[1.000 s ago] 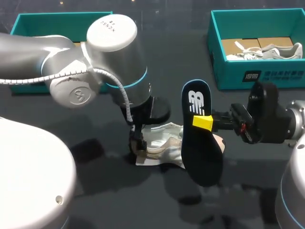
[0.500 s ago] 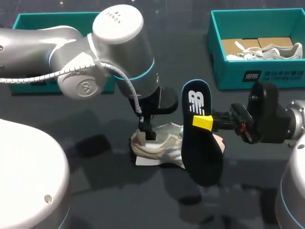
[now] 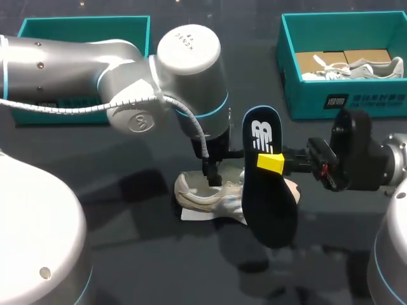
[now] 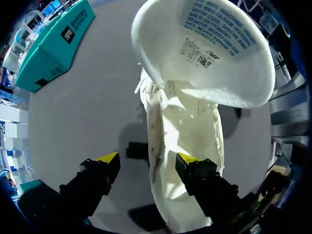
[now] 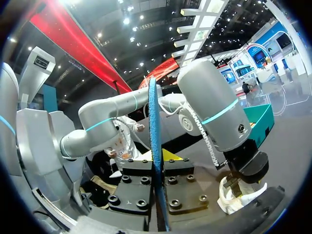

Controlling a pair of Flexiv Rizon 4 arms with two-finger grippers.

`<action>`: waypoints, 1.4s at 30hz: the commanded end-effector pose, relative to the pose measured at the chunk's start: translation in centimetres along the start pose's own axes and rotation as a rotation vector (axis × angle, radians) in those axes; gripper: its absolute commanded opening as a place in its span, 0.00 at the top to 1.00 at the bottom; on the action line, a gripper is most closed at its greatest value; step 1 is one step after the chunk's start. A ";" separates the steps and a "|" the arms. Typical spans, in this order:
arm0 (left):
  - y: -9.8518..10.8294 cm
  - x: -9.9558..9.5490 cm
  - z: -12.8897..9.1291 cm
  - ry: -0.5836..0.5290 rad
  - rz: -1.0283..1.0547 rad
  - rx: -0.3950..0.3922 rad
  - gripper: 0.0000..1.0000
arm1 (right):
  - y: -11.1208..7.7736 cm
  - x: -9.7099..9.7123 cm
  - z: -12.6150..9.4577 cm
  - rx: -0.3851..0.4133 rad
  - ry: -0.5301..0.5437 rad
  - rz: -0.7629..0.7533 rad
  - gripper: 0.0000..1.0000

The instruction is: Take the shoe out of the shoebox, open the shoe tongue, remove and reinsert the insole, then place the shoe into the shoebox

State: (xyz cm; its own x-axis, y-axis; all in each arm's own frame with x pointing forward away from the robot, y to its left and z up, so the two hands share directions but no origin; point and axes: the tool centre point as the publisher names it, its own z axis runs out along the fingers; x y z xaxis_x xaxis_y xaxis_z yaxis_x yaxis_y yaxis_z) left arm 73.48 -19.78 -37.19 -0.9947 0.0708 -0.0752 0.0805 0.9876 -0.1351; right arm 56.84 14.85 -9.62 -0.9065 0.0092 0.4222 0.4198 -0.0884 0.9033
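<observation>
The left gripper (image 4: 147, 158) has moved over the last second from the shoe's heel end to above its middle, and the thick silver arm behind it has swung the same way. Its yellow-tipped fingers stand wide apart and grip nothing, one over the shoe (image 4: 183, 126) and the other over the bare table (image 4: 78, 112). The right gripper (image 3: 272, 162) has not shifted. It is clamped on the insole (image 3: 268, 184), which it holds on edge above the table, just beside the shoe's toe end. The insole is a long rounded oval, dark navy with a white logo on its upper face. It shows as a thin blue edge in the right wrist view. The shoe sits on the dark, smooth table outside the boxes, made of cream mesh with soft pale panels. A flat white scrap (image 3: 193, 215) shows at its near edge. At the far right is a teal cardboard shoebox (image 3: 305, 95) holding another pale shoe (image 3: 362, 68) on brown paper, with a second teal box (image 3: 82, 22) at the far left
</observation>
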 end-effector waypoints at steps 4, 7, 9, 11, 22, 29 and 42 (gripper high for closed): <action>-0.8 0.1 2.2 0.006 -0.006 -0.021 0.45 | -0.1 0.3 0.1 -0.001 -0.006 0.000 1.00; -0.8 0.1 2.4 0.003 -0.010 -0.024 0.53 | -0.1 0.3 0.1 -0.001 -0.006 0.000 1.00; -0.8 0.1 2.5 0.000 -0.012 -0.027 0.60 | -0.1 0.3 0.1 -0.001 -0.006 0.000 1.00; -0.8 0.1 2.6 -0.002 -0.014 -0.029 0.80 | -0.1 0.3 0.1 -0.001 -0.006 0.000 1.00; -0.5 0.7 1.7 0.007 0.007 -0.008 1.00 | -0.1 0.3 0.1 -0.001 -0.006 0.000 1.00; -0.3 1.4 -0.6 0.034 0.082 0.017 1.00 | -0.1 0.3 0.1 -0.001 -0.006 0.000 1.00; 0.3 2.6 -4.4 0.006 0.400 0.086 1.00 | -0.1 0.3 0.1 -0.001 -0.006 0.000 1.00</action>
State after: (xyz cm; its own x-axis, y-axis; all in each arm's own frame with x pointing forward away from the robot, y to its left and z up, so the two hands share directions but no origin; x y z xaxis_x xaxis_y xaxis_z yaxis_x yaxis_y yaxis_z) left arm 71.19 -20.04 -33.85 -0.8853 0.4508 -0.1138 0.4643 0.8702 -0.1650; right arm 56.88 14.84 -9.61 -0.9063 0.0083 0.4225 0.4202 -0.0882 0.9031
